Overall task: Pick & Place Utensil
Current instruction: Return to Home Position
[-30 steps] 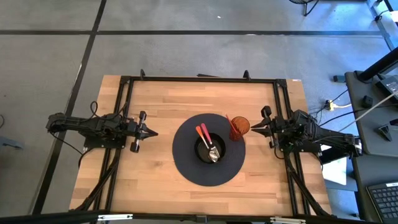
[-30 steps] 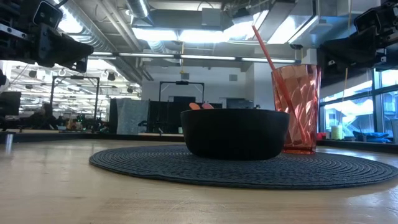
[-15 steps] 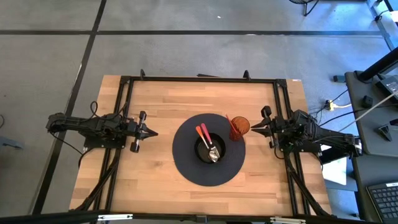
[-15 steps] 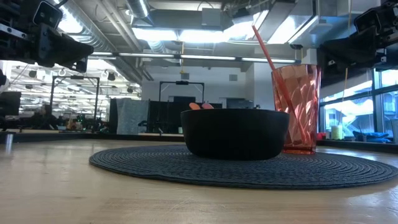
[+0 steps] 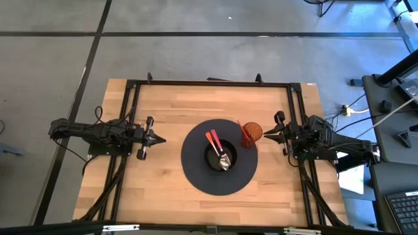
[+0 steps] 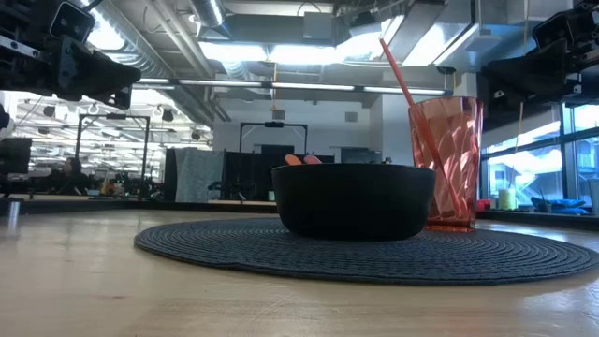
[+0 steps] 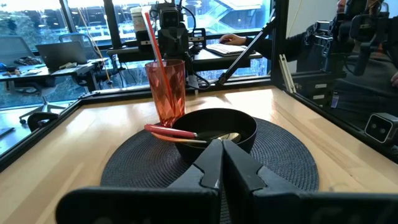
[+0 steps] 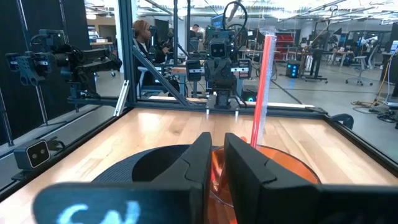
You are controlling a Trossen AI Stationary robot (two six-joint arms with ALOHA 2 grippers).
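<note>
One black bowl point(image 6: 354, 201) (pink fork point(image 5: 215, 139), orange spoon point(image 5: 210, 141) inside), one cup point(image 6: 451, 159), one straw point(image 6: 399, 80) — left hand point(image 5: 159, 139), right hand point(image 5: 267, 134), both closed.

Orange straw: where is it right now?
High view: the orange straw stands tilted in the salmon cup at the black mat's right edge, beside the black bowl and just ahead of the right gripper.

L arm point(image 5: 91, 130) folded low at its own side, wrist level, pointing inward at R arm point(image 5: 333, 145). L gripper point(image 5: 160, 139): fingers point(image 7: 208, 168) pressed together, tips meeting, nothing btwn. R arm mirrors the pose. R gripper point(image 5: 264, 134): fingers point(image 8: 196, 155) closed to a thin slit, nothing held. Grippers raised, facing each other, well apart.
</note>
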